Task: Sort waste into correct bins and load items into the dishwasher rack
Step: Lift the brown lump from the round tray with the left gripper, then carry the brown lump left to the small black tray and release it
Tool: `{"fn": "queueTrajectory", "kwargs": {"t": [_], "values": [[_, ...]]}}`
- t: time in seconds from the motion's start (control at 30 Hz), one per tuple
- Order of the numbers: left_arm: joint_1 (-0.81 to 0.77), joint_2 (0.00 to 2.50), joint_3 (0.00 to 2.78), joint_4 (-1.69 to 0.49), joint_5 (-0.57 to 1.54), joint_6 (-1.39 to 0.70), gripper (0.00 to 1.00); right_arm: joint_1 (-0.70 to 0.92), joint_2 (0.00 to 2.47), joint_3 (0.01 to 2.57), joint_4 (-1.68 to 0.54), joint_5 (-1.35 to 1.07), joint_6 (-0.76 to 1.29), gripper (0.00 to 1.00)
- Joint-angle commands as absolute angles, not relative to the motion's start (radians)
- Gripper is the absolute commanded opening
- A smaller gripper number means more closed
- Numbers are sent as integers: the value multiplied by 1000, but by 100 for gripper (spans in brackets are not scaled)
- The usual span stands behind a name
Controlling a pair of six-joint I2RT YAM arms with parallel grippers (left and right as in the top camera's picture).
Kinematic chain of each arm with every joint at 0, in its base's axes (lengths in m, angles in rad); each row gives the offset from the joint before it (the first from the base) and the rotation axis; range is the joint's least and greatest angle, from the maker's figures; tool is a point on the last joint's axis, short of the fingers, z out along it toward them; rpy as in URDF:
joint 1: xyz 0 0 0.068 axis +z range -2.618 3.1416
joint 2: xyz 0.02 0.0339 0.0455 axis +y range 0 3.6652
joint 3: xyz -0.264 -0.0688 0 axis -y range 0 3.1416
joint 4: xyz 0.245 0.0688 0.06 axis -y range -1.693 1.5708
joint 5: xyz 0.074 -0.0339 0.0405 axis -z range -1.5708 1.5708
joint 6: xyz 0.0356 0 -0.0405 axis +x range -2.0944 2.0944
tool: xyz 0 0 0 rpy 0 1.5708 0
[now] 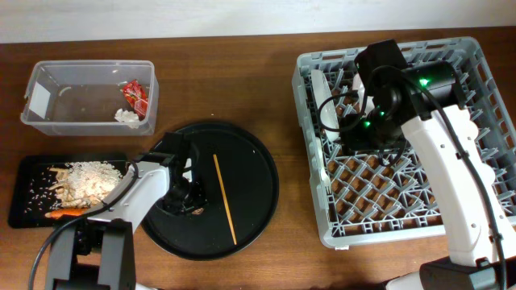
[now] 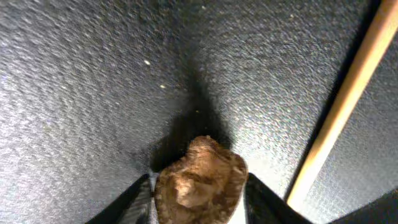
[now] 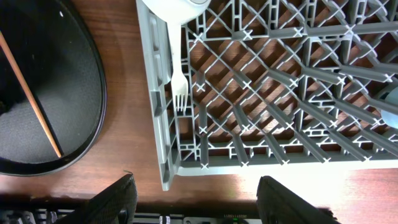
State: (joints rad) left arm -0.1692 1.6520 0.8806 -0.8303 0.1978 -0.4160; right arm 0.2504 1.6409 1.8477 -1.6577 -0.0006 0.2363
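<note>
My left gripper (image 1: 190,201) is down on the large round black tray (image 1: 250,169) and closing on a small brown scrap (image 2: 199,180). A thin wooden stick (image 1: 224,200) lies on that tray just right of it and also shows in the left wrist view (image 2: 348,93). My right gripper (image 3: 196,182) is open and empty, held high over the front left part of the grey dishwasher rack (image 1: 403,201). A white fork (image 3: 177,74) lies in the rack along its left wall. A white plate (image 1: 325,101) stands upright behind it.
The clear tub (image 1: 48,121) at the back left holds a red wrapper (image 1: 134,95) and a white tissue wad (image 1: 126,117). The flat black tray (image 1: 28,181) at the left holds rice (image 1: 89,179) and an orange carrot (image 1: 66,213).
</note>
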Motion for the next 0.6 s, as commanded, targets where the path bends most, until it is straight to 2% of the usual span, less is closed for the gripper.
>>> {"fn": "queueTrajectory", "kwargs": {"t": [0.0, 0.03, 0.1, 0.23, 0.57], "values": [[-172, 1632, 874, -828, 157, -410, 40, 247, 1624, 1851, -1662, 8, 243, 65], [-172, 1632, 874, -828, 157, -410, 37, 247, 1624, 1851, -1662, 8, 243, 65], [-172, 1632, 874, -829, 157, -410, 21, 247, 1624, 1851, -1662, 8, 243, 65], [-172, 1632, 875, -828, 160, -410, 1, 247, 1624, 1851, -1662, 8, 243, 65], [-141, 1632, 970, -895, 133, -410, 0, 247, 1624, 1851, -1665, 8, 243, 65]]}}
